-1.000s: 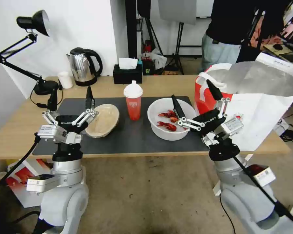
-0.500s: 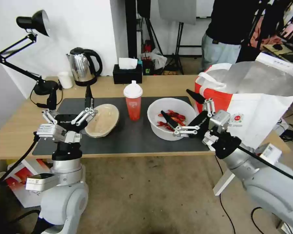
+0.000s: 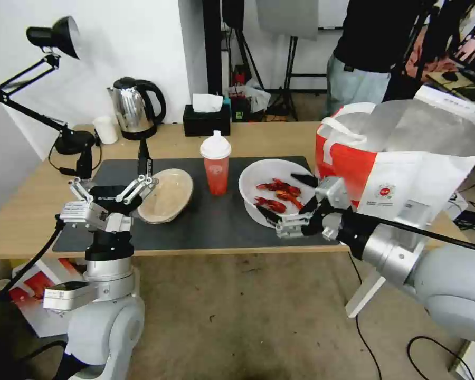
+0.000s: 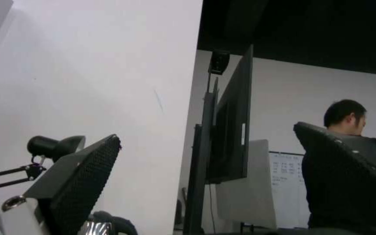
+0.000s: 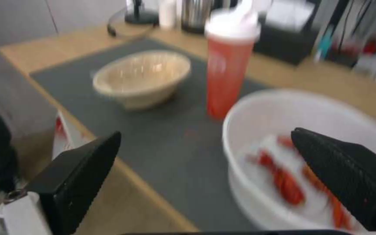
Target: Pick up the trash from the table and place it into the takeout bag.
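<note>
The right gripper (image 3: 282,198), its black fingers spread wide and grasping nothing, is at the near right rim of the white round plastic bowl with red crayfish (image 3: 272,191), one finger over the rim. This bowl stands on the large black rectangular mat (image 3: 216,219) of the long light-wood table (image 3: 269,138), beside the large white-and-red takeout bag with silver foil lining (image 3: 406,174). The red cup with white spouted lid (image 3: 216,163) and the shallow tan pulp bowl (image 3: 166,195) stand on the same mat. The left gripper (image 3: 113,177), also spread and empty, points upward near the pulp bowl.
</note>
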Available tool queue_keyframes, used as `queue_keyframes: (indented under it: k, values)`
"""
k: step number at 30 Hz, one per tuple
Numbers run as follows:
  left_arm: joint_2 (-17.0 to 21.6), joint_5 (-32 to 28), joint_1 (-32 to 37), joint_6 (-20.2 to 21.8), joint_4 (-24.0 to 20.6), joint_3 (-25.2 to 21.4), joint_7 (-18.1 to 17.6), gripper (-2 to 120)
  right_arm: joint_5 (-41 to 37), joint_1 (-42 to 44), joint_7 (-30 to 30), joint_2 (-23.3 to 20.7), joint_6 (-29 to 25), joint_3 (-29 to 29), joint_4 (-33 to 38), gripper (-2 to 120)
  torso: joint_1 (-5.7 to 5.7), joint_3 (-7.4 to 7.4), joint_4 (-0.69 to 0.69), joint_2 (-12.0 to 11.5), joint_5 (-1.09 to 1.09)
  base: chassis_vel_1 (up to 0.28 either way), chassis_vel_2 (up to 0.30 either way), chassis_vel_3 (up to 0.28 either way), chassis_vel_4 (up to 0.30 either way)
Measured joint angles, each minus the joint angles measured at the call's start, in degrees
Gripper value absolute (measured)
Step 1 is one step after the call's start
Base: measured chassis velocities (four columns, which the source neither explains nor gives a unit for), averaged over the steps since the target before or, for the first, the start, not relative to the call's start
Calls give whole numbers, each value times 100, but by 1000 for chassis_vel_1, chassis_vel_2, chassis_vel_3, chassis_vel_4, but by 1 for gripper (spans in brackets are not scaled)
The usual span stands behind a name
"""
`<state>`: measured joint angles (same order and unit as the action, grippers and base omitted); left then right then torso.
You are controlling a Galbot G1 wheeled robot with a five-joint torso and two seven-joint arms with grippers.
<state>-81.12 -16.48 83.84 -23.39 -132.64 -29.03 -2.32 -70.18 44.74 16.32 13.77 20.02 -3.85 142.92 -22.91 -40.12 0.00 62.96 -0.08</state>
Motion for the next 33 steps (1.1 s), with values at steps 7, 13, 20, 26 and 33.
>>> queue_keyframes:
  k: [7,13,20,26,33]
  values:
    - [-189,167,65,6,-3,16,11,100,-809,-1438,108,410,1498,-830,-257,100,1,0,0,0,-1,0,0,0,0]
    - [-323,262,138,5,-41,4,20,100,-1339,-2340,188,964,2030,-1094,-611,100,1,0,0,0,-1,0,0,0,0]
    - [-351,269,170,2,-68,-35,21,100,-1525,-2574,278,1362,2188,-1084,-926,100,1,0,1,1,-1,0,0,0,0]
    - [-371,271,146,2,-61,-26,23,100,-1510,-2610,316,1524,2184,-1074,-1142,100,1,0,-1,1,-1,0,0,0,0]
    - [-381,266,107,3,-23,16,92,100,-1480,-2586,317,1672,2165,-1243,-1249,100,0,0,-1,1,0,0,0,0,0]
